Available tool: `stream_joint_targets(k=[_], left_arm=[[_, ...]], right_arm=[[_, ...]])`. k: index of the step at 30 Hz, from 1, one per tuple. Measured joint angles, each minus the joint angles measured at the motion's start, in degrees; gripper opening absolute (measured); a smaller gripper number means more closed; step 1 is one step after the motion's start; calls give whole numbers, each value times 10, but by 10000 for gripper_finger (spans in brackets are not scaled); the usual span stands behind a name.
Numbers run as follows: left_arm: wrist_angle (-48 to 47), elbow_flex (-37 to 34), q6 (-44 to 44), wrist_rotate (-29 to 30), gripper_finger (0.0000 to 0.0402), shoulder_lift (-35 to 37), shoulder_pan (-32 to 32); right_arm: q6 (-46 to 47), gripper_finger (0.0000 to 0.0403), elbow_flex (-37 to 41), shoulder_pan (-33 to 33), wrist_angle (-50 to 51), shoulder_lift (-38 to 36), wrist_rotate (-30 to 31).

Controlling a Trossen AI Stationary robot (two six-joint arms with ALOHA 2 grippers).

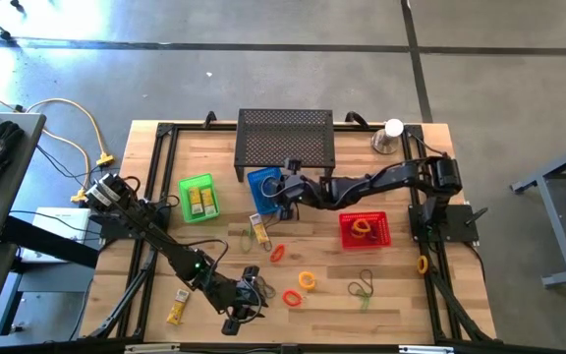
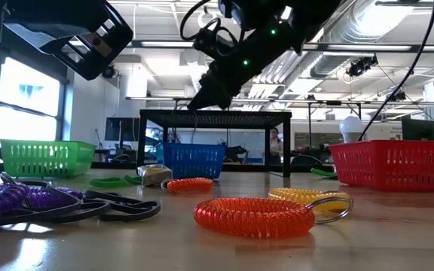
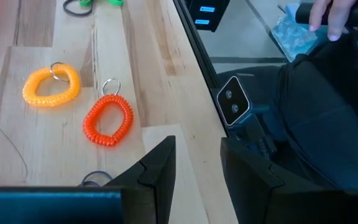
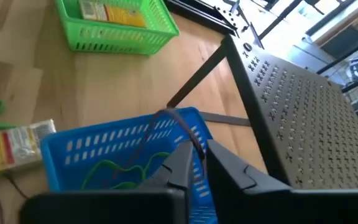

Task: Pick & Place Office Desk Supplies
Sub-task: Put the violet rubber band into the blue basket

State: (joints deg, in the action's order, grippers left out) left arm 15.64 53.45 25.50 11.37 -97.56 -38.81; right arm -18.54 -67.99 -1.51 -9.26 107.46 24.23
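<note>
The right end effector (image 4: pixel 194 163) hangs over the rim of the blue plastic basket (image 4: pixel 98 155), its fingers almost pressed together with a thin dark band (image 4: pixel 188 127) looped between their tips and draping over the basket wall. A green loop (image 4: pixel 114 171) already lies inside, below the fingers. This reads as the drop-off step: the band is over its bin, and the next move calls for the fingers to part so that it falls inside, not across the rim, then a lift clear of the black perforated metal stand (image 1: pixel 285 136) just beyond.

The left end effector (image 1: pixel 249 297) sits at the near edge of the wooden worktop (image 1: pixel 391 295), fingers partly spread and holding nothing visible. Beside it lie an orange-red coil loop (image 3: pixel 108 120) and a yellow-orange coil loop (image 3: pixel 51 84), with purple coils (image 2: pixel 10 202) close by, all unsorted. Farther off, a green plastic basket (image 1: pixel 198 198) holds yellow packets (image 1: pixel 200 201), a red plastic basket (image 1: pixel 364 230) holds loops, and two yellow packets lie loose.
</note>
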Motion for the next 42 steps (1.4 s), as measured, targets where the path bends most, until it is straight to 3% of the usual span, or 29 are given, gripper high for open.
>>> stream_joint_targets(k=[6,13,16,23,31,37,42], left_arm=[[0,0,30,-1,122,0,0],[0,0,30,-1,122,0,1],[0,0,30,-2,122,0,1],[15,0,30,-2,122,0,1],[32,0,30,-2,122,0,7],[24,0,30,-2,122,0,9],[19,0,-10,2,122,0,13]], right_arm=[[24,128,0,8,0,-1,29],[18,227,0,86,17,-68,241],[4,245,0,128,42,-104,268],[-26,245,0,195,7,-156,247],[-82,230,0,163,-44,-156,241],[-13,222,0,133,46,-156,234],[58,213,-1,157,162,-169,208]])
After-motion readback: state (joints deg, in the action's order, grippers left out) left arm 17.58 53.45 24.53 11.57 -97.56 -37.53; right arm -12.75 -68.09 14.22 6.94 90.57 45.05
